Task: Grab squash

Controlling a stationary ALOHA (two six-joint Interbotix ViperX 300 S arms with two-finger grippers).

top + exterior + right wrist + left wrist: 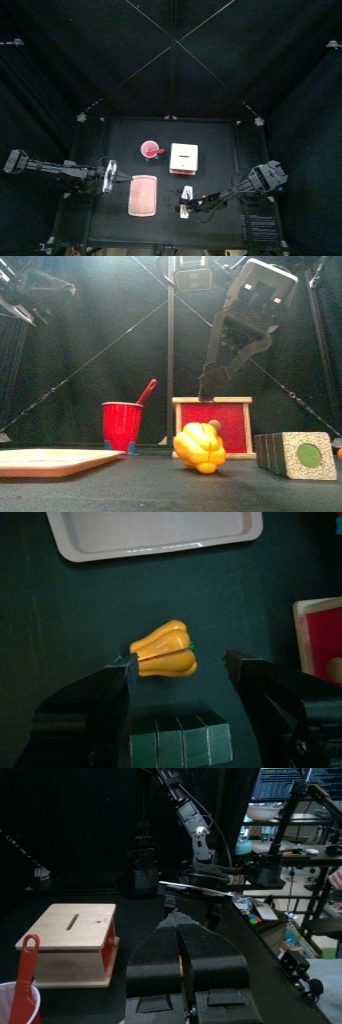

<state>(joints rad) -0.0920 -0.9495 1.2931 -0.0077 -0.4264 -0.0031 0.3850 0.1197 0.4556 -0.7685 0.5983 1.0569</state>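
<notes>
Currently the squash (pixel 166 649), a small lobed yellow-orange piece with a ridged body, lies on the black table (pixel 80 622) between the pink tray (pixel 154 532) and a green-sided block (pixel 181 744), under the wide-open, empty right gripper (pixel 179 668); left gripper (pixel 183 973) shut.

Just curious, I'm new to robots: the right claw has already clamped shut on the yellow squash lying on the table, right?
Not quite. In the right wrist view the right gripper stands open, its jaws either side of the squash, which lies free on the table.

Black curtains (pixel 80 60) around a small black table (pixel 214 135), light overhead.
</notes>
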